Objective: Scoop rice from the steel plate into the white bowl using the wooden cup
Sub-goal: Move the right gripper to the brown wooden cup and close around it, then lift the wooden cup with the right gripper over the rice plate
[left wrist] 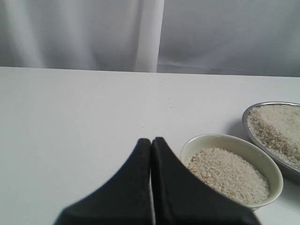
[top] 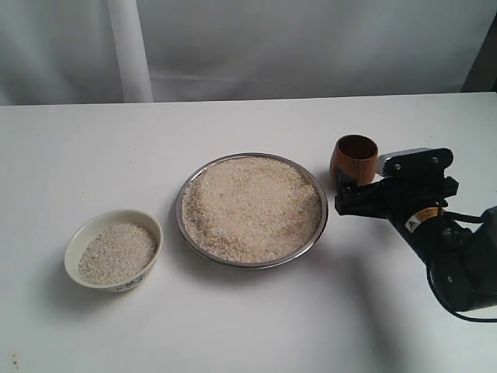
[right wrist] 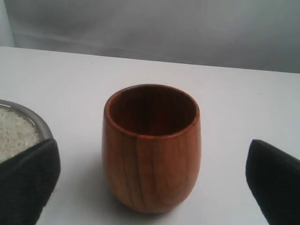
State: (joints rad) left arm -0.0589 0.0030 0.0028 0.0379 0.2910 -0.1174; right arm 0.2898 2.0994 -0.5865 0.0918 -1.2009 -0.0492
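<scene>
Right wrist view: wooden cup [right wrist: 152, 150], upright on the counter [right wrist: 225, 93], long axis vertical, mouth up, no rice seen inside. It stood straight ahead of the right jaws, which were spread wide, one to either side, neither touching. Exterior view: cup just beside the steel plate [top: 180, 210], right flank; rice [top: 252, 206] heaped there, some in the white bowl [top: 116, 284], far left. Right arm nearer. Left jaws pressed together, holding nothing.

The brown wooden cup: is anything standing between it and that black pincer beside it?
Nothing visible. The small reddish-brown wooden cup stands upright on the white table, and the open right pincer faces it directly.
</scene>
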